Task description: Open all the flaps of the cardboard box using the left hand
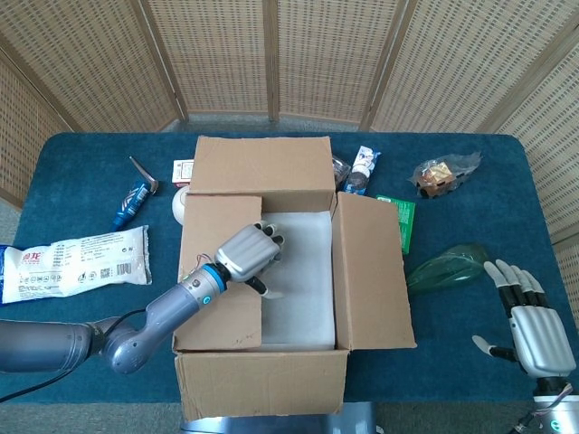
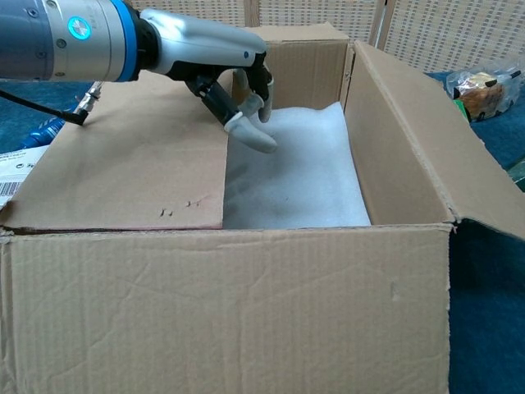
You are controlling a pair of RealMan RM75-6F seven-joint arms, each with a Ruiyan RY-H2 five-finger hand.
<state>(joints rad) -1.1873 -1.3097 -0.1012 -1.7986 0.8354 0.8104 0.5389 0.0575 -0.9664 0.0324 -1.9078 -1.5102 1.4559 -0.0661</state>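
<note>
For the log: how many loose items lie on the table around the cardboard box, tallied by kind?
Tubes: 1, blue tube
Bags or packets: 4, white printed bag, clear snack bag, blue-white packet, dark clear-wrapped packet
Small boxes: 2, red-white box, green box
Round white item: 1
Green glassy item: 1
Total: at least 9
</note>
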